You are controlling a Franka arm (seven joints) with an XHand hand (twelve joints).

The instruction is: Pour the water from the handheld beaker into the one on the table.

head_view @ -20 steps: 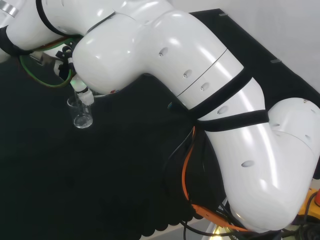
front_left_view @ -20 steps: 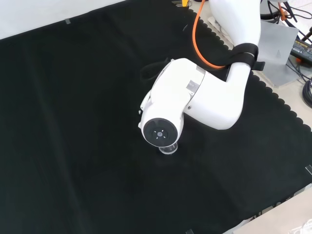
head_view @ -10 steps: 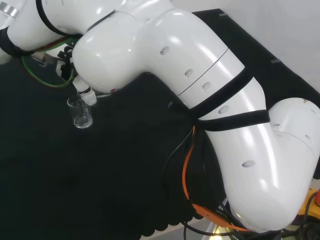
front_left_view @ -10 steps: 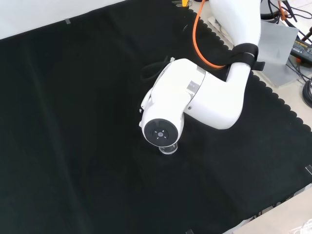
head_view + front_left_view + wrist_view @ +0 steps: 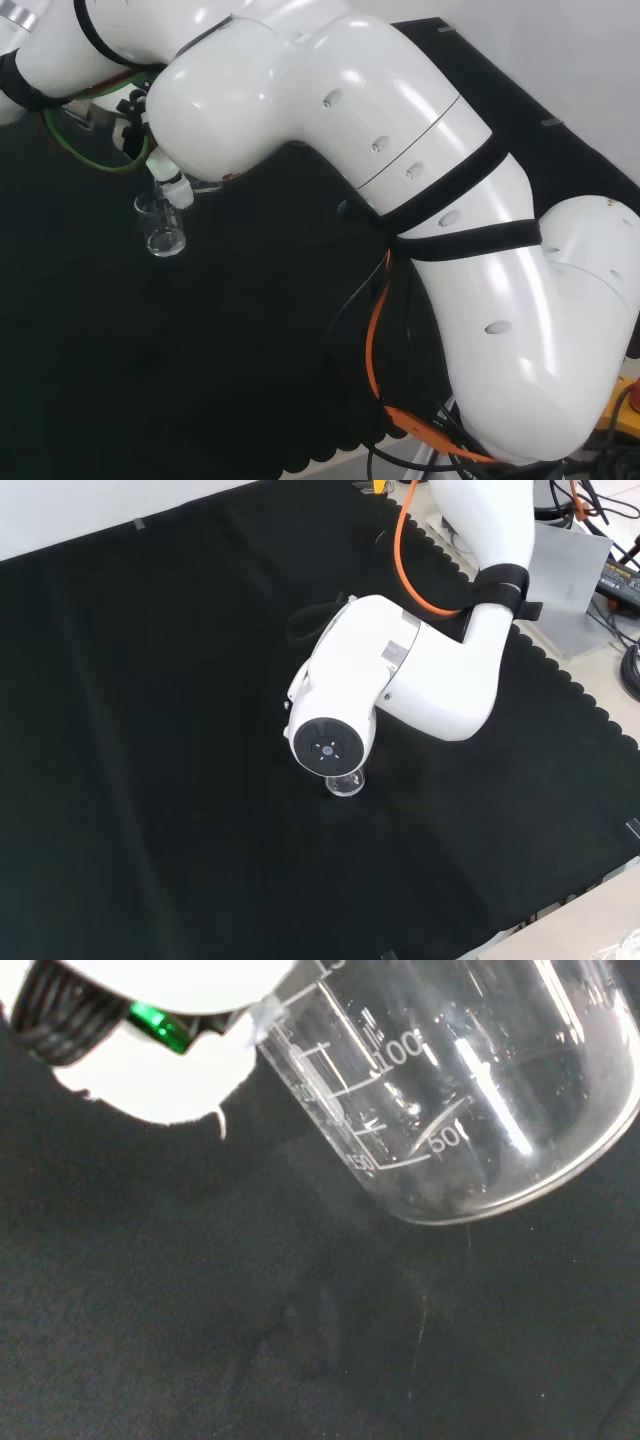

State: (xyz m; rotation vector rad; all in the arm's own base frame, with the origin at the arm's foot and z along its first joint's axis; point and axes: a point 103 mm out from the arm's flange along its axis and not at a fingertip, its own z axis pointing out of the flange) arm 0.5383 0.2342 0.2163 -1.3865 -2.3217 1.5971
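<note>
Wrist view brings a clear glass beaker (image 5: pixel 470 1090) up close, printed with white measuring marks and tilted only by the camera's angle, its round base resting on the black cloth (image 5: pixel 250 1340). A faint curved line shows inside near the lower marks, but I cannot tell for sure whether that is a water surface or how much liquid there is. A blurred white part of the hand (image 5: pixel 160 1070) with a small green piece lies against the beaker's wall near its upper part; whether the fingers curl round the glass cannot be told.

Head view shows a small clear beaker on the table (image 5: pixel 163 226), standing upright on the cloth at the left of the view, with a pale glint near its bottom; its contents are not readable. Just above its rim sits a white fingertip of the hand, coming out from beneath the arm's big white link (image 5: pixel 300 90).

Front view has the same standing beaker peeking out just below the link's round grey cap (image 5: pixel 329 749), near the middle of the cloth. An orange cable (image 5: pixel 405 565) runs along the arm behind it.
</note>
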